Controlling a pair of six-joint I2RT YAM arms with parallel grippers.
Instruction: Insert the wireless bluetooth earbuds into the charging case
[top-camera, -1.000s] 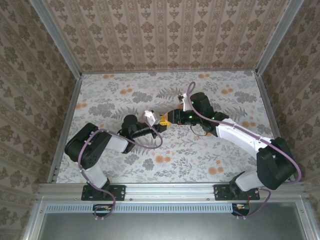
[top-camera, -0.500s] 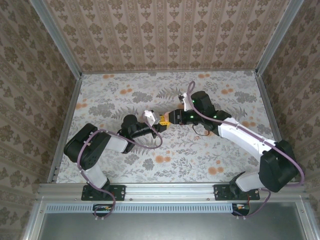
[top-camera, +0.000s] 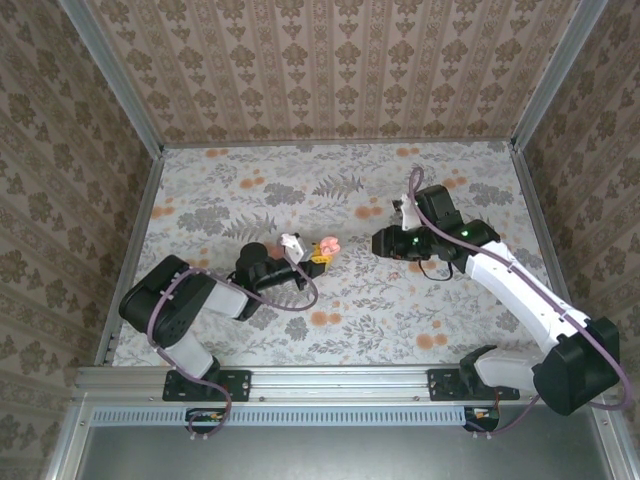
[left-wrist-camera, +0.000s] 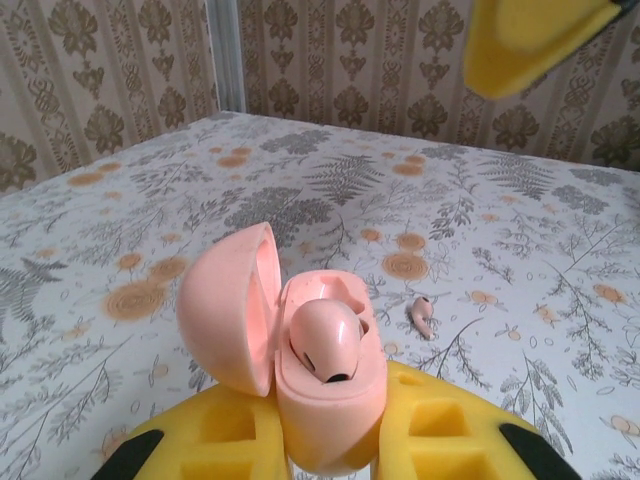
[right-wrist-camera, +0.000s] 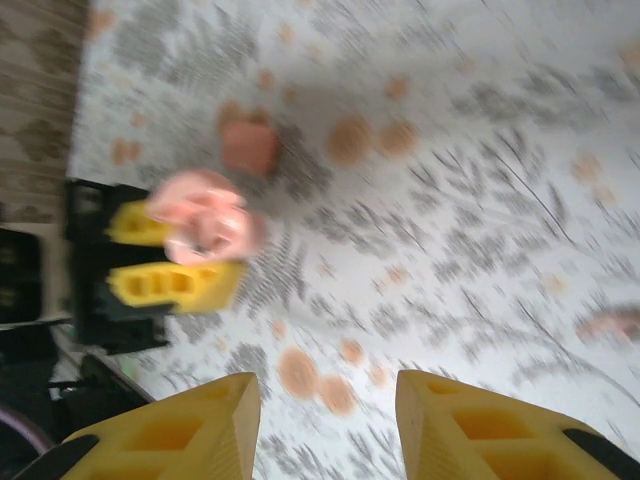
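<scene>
The charging case (left-wrist-camera: 325, 400) is pale pink, with its lid hinged open to the left. My left gripper (left-wrist-camera: 330, 435) is shut on its lower body, a yellow finger (left-wrist-camera: 455, 430) on each side. One pink earbud (left-wrist-camera: 325, 340) sits in the case, bulb up. A second earbud (left-wrist-camera: 423, 316) lies on the table just beyond and right of it. From above, the case (top-camera: 327, 246) is at the tip of the left gripper (top-camera: 316, 256). My right gripper (top-camera: 380, 242) hangs a short way to the right, apart from it. In its own blurred view the right gripper (right-wrist-camera: 325, 420) is open with nothing between its fingers, and the case (right-wrist-camera: 200, 225) is at upper left.
The floral tablecloth (top-camera: 450, 310) covers the table, with wallpapered walls on three sides and metal rails (top-camera: 135, 240) along the edges. A salmon block-like shape (right-wrist-camera: 248, 147) lies beyond the case in the right wrist view. A yellow pad of the right gripper (left-wrist-camera: 530, 40) hangs at upper right in the left wrist view.
My right gripper has let go at the case and drawn back to the right, its fingers wider apart. The left gripper with the case has shifted slightly down and left.
</scene>
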